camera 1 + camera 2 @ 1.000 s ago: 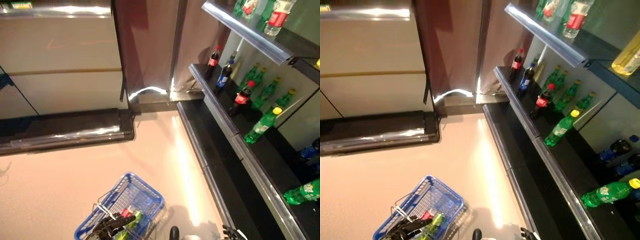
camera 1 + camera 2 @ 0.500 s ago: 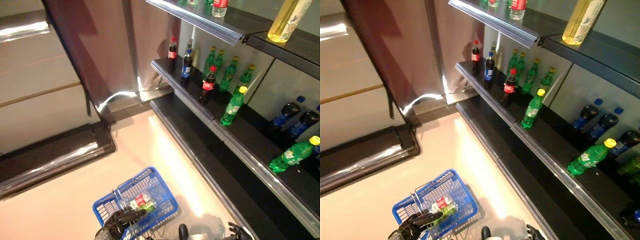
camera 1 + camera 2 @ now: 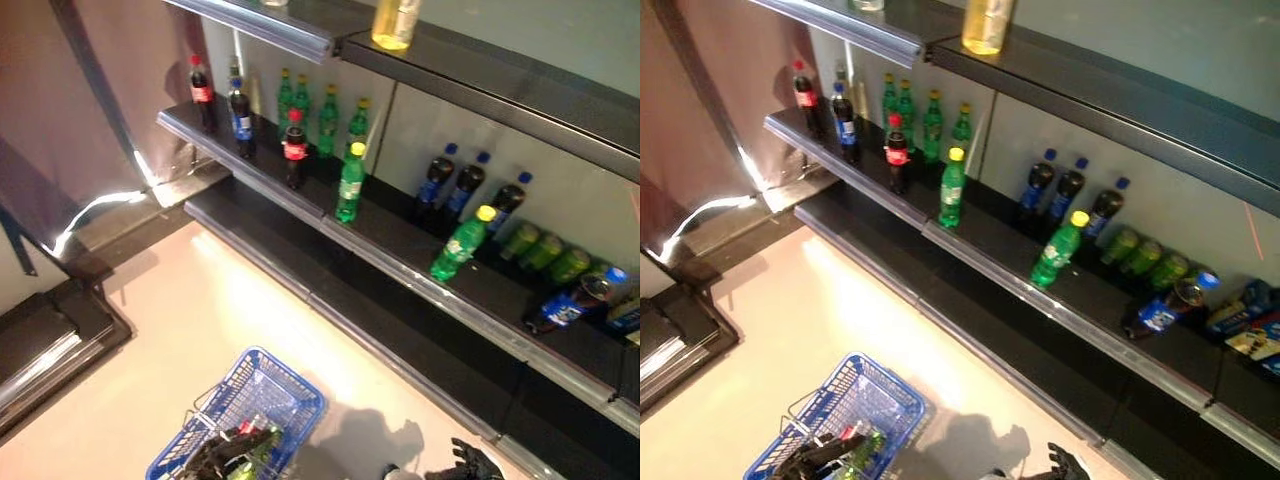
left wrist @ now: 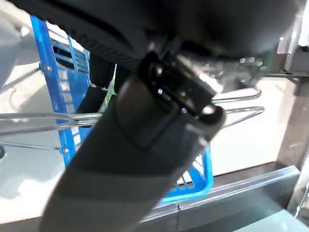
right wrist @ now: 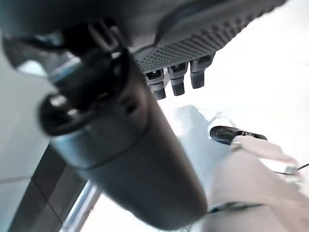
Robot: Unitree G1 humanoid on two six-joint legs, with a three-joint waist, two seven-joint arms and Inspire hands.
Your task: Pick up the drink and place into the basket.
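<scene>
While the left hand grips the wire handle of the blue plastic basket, which already holds a green bottle, more drinks stand on the black shelf. The right hand hangs low by the shelf's foot with loosely spread fingers, holding nothing. A sensible target is the green soda bottle with a yellow cap at the shelf's front edge: raise the right hand, close round its middle, lift straight up so neighbours stay standing.
</scene>
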